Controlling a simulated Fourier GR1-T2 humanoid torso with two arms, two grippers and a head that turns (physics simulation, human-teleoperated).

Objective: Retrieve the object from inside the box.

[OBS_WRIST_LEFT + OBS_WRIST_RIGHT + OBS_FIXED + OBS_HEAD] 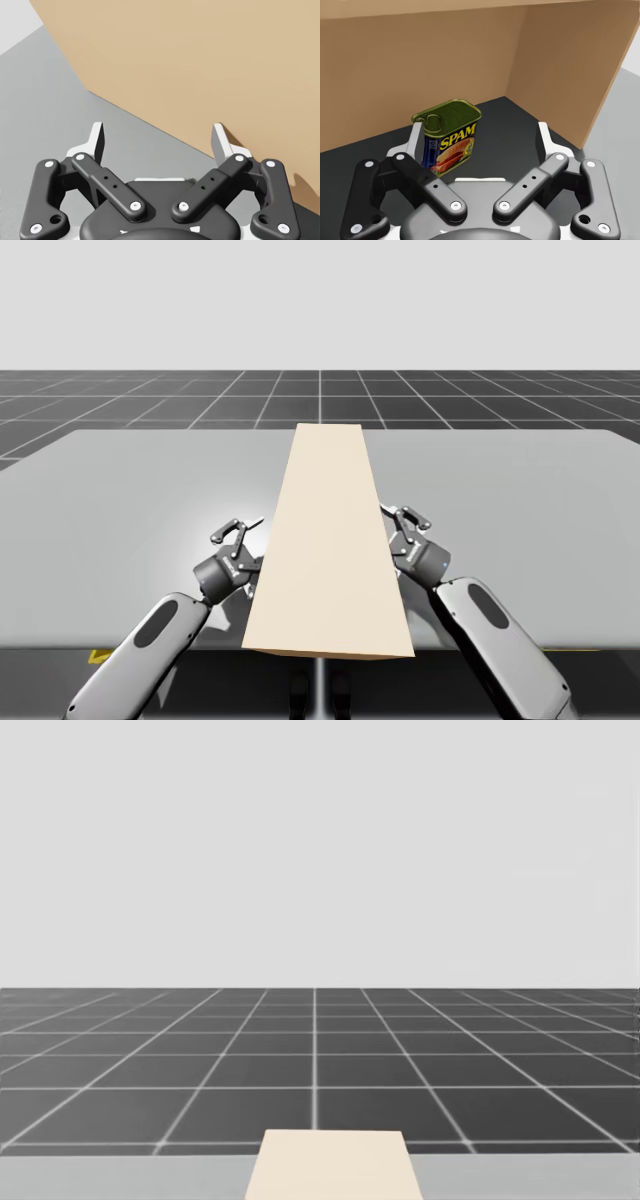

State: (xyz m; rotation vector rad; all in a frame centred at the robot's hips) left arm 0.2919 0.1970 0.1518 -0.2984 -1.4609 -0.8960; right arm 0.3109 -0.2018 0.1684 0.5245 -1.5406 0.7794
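High view: tan box (328,540) at frame centre on grey table (120,500), left gripper (243,530) close by its left side, right gripper (400,518) against its right side. Left wrist view: fingers (97,145) spread wide, holding nothing, box wall just ahead. Right wrist view: fingers likewise apart, clamped on nothing; blue-and-yellow can (451,135) upright inside box, just ahead, close beside one finger.

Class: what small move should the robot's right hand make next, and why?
Probably shift the open right hand sideways and slightly forward, to centre the blue-and-yellow rectangular can between its fingers. The can stands upright inside the tan cardboard box, just ahead, close by one finger and not yet gripped.
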